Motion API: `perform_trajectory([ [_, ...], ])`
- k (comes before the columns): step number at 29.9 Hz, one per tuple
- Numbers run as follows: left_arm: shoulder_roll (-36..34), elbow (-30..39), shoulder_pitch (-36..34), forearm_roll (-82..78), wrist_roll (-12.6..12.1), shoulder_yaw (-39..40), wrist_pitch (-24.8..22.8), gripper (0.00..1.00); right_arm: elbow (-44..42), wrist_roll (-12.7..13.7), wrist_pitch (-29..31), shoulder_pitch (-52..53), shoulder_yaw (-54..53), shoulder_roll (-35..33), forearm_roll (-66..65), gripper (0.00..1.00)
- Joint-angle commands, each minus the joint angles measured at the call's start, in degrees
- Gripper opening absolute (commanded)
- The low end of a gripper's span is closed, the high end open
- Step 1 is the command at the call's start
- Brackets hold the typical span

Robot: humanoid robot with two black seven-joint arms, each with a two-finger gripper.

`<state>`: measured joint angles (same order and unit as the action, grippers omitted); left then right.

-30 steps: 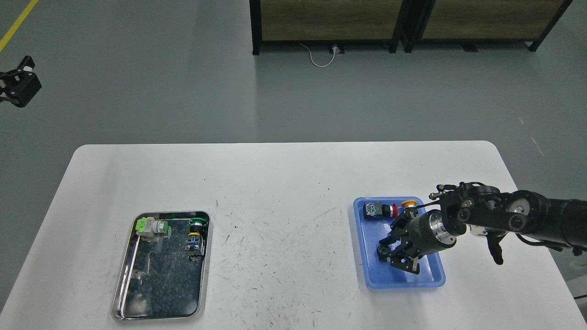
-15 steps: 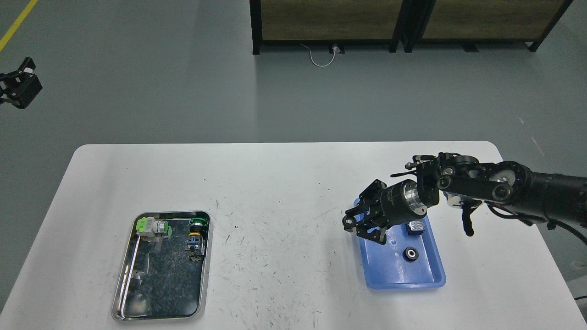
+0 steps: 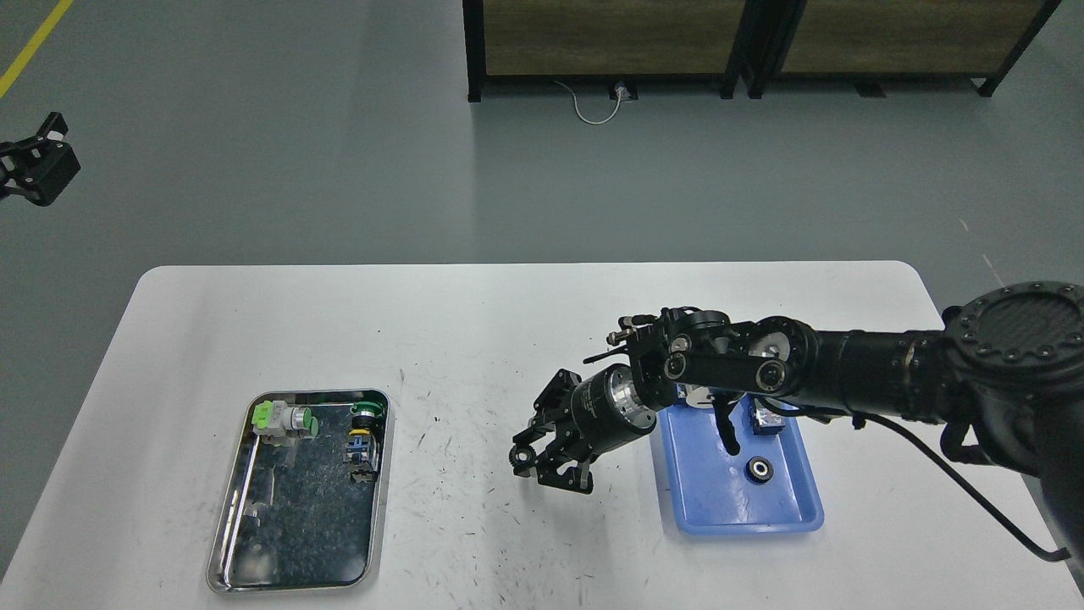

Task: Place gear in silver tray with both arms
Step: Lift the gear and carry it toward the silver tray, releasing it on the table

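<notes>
My right gripper (image 3: 542,462) hangs over the white table (image 3: 508,322), left of the blue tray (image 3: 711,504). Its fingers are closed on a small black ring-shaped gear (image 3: 520,457). A second black gear (image 3: 760,468) lies in the blue tray. The silver tray (image 3: 222,542) sits at the front left, well apart from the gripper. It holds a green and silver push-button part (image 3: 279,419) and a green, yellow and blue part (image 3: 362,434). My left gripper (image 3: 34,161) is raised off the table at the far left edge, small and dark.
A small blue-grey part (image 3: 767,421) lies in the blue tray, partly behind my right arm. Dark-framed wooden cabinets (image 3: 610,38) stand on the floor beyond the table, with a white cable (image 3: 593,106) below them.
My right gripper rose out of the blue tray with a black gear and moved left over the table. The left gripper held still.
</notes>
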<state>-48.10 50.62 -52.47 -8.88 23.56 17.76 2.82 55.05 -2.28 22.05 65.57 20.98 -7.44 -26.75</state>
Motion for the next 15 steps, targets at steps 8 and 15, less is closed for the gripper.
perform_trajectory([
  [8,-0.33,0.00,0.79,0.00,0.43,0.00,0.00,1.00,-4.77,-0.62,0.10,-0.10,0.82,7.08,0.30,0.45],
  [15,-0.68,0.09,1.06,0.09,0.43,0.09,-0.09,1.00,-6.97,-1.58,0.10,-0.45,0.82,7.44,0.30,0.56],
])
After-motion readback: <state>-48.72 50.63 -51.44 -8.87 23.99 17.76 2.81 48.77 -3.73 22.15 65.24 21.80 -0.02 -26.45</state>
